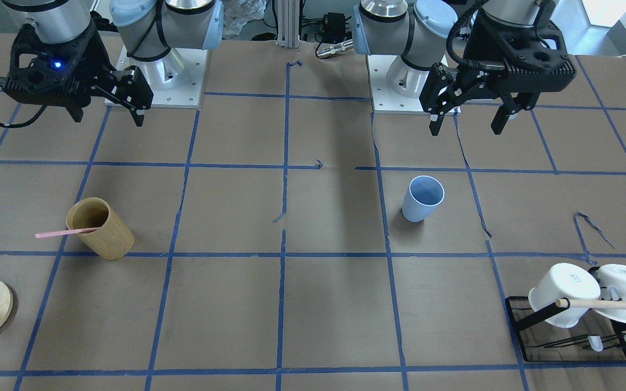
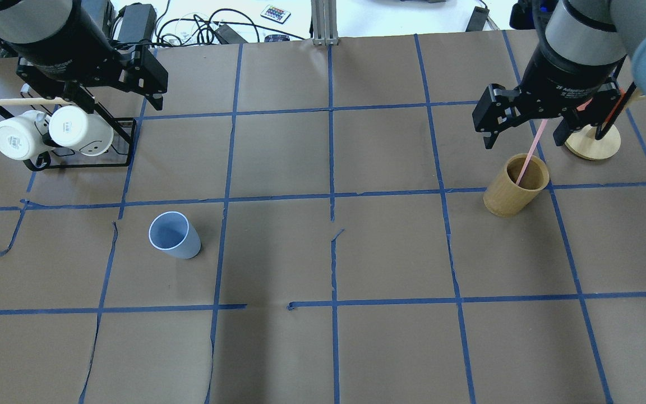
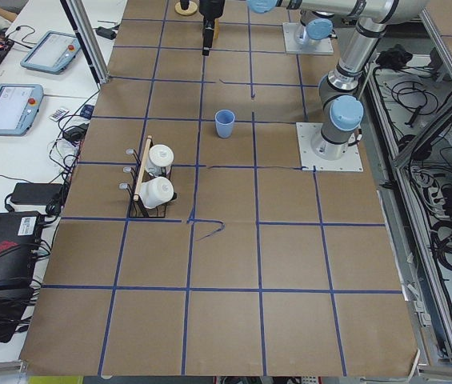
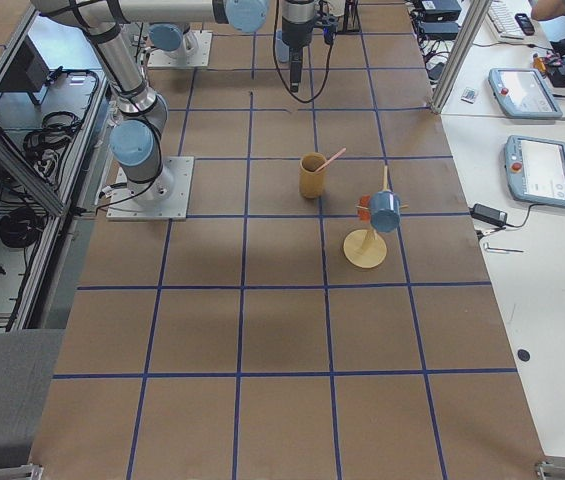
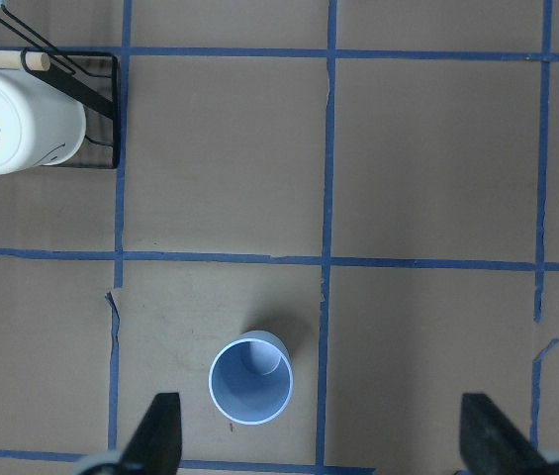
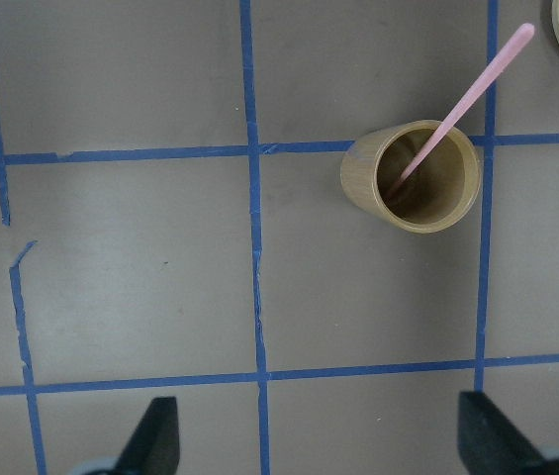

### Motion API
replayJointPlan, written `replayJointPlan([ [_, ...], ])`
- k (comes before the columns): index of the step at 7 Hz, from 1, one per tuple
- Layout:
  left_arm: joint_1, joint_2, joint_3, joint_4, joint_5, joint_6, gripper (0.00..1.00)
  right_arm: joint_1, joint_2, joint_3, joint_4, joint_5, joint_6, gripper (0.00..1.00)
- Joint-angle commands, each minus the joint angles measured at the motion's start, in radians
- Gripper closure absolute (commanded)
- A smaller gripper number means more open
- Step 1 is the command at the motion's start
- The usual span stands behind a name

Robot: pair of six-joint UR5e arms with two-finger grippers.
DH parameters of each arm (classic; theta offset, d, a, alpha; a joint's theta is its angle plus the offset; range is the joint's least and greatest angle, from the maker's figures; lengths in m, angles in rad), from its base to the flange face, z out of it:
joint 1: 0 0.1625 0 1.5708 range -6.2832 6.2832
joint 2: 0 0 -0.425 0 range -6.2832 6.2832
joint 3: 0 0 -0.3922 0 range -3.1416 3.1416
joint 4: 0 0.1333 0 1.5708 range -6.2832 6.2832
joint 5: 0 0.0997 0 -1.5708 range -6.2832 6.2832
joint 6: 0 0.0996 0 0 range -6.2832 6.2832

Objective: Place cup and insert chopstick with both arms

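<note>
Left fingers (image 1: 436,120) and right fingers (image 1: 139,103) hang wide open, empty. The cup (image 2: 174,235), upright at left, we judge light, slick: squeeze mid-wall. The chopstick (image 2: 529,157), leaning in the right wooden cylinder (image 2: 511,196), seems stiff: pinch its top.

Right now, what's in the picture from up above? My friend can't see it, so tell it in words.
A light blue cup stands alone on the left of the brown table, and a pink chopstick leans in a tan wooden cylinder on the right. The left gripper and right gripper hang open and empty near the top corners.
</note>
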Motion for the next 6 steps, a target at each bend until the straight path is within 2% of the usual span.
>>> replayJointPlan([
  [1, 0.0, -0.001, -0.002, 0.0, -0.004, 0.001, 0.0, 0.0, 0.0, 0.0, 0.0, 0.002, -0.002, 0.0],
  [6, 0.0, -0.012, 0.0, 0.001, 0.004, 0.001, 0.0, 0.0, -0.002, 0.0, 0.0, 0.0, -0.002, 0.0],
])
